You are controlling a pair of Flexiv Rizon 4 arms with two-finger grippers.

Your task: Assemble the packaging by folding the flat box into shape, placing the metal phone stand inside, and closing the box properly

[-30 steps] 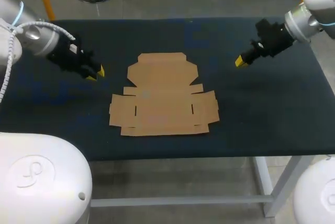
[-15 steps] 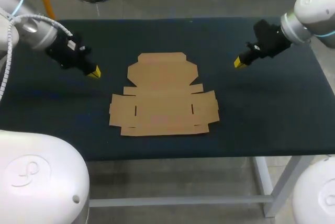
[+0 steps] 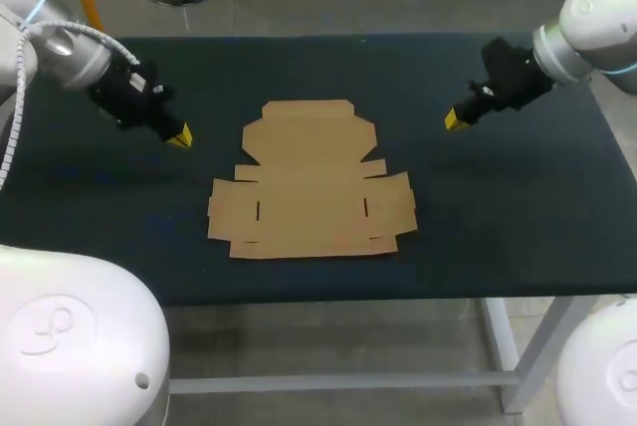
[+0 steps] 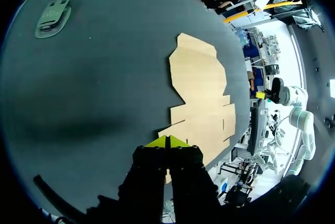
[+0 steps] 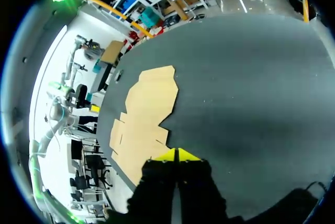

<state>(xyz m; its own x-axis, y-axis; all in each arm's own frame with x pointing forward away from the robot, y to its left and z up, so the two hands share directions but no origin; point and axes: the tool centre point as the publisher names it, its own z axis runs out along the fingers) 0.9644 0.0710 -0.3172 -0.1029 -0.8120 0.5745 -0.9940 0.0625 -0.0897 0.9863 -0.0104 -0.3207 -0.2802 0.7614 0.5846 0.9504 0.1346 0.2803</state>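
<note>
The flat brown cardboard box (image 3: 311, 182) lies unfolded in the middle of the black table (image 3: 518, 207). My left gripper (image 3: 180, 137) hovers to the left of the box's upper flap, shut on nothing. In the left wrist view its yellow tips (image 4: 167, 141) meet, with the box (image 4: 201, 98) ahead and to one side. A grey-green flat piece, apparently the folded phone stand (image 4: 53, 14), lies far off on the cloth; the head view does not show it. My right gripper (image 3: 455, 119) hangs to the right of the box, shut and empty. In the right wrist view it (image 5: 177, 153) points toward the box (image 5: 144, 111).
Dark cloth lies bare on both sides of the box and along the table's front edge (image 3: 398, 292). My right arm's yellow tip (image 4: 260, 94) shows beyond the box in the left wrist view.
My left gripper has gone from open to shut and shifted slightly back and left. The right gripper has barely moved. The box has stayed in place.
</note>
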